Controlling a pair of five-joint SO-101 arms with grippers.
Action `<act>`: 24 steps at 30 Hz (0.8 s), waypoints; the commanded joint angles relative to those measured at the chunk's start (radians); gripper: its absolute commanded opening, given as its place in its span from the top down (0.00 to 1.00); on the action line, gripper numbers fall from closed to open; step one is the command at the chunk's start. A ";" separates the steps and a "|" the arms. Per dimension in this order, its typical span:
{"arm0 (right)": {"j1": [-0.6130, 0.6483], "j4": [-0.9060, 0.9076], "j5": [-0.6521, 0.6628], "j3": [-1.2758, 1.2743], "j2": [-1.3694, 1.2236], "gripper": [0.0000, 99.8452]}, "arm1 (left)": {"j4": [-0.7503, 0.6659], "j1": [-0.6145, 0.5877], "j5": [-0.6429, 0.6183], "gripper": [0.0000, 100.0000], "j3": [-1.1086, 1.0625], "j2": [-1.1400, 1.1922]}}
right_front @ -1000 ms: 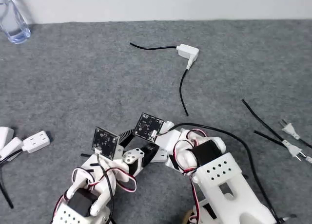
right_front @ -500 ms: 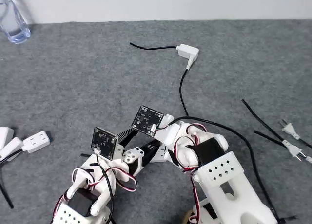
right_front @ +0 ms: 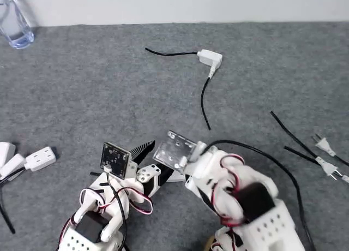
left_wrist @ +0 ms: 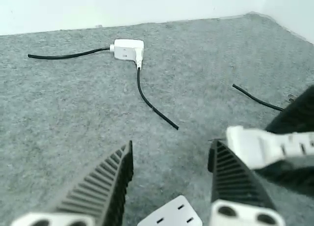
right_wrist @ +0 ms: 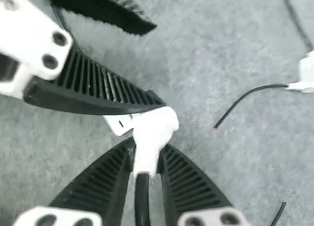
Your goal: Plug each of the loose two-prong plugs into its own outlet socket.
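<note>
My right gripper (right_wrist: 147,145) is shut on a white two-prong plug (right_wrist: 151,133) with a black cord. The plug's front end hangs above a small white outlet socket (right_wrist: 117,124); its prongs are hidden. My left gripper (left_wrist: 171,152) is open and hangs above that same socket (left_wrist: 169,217), with the held plug (left_wrist: 260,145) just beside one finger. From above, both grippers meet over the socket (right_front: 175,177) at the table's near middle. Two loose plugs (right_front: 325,145) (right_front: 329,166) lie at the far right.
Another white socket (right_front: 210,59) with black cords lies at the back centre on the grey felt table (right_front: 109,87). More white sockets (right_front: 39,158) sit at the left edge. A clear glass (right_front: 13,22) stands in the back left corner.
The right arm has risen and rolled its wrist, tilting its camera board and lifting the held plug away from the socket. The left arm has stayed still.
</note>
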State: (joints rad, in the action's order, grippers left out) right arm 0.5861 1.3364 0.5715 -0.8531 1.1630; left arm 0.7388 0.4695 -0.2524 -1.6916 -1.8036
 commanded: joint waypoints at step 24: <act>-0.225 0.002 0.112 -0.028 0.088 0.99 | 0.032 0.005 0.003 0.76 0.008 -0.015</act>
State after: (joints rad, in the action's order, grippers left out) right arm 0.4281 1.3364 0.6237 -0.8869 1.2398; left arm 0.7526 0.4710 -0.2478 -1.6916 -1.8036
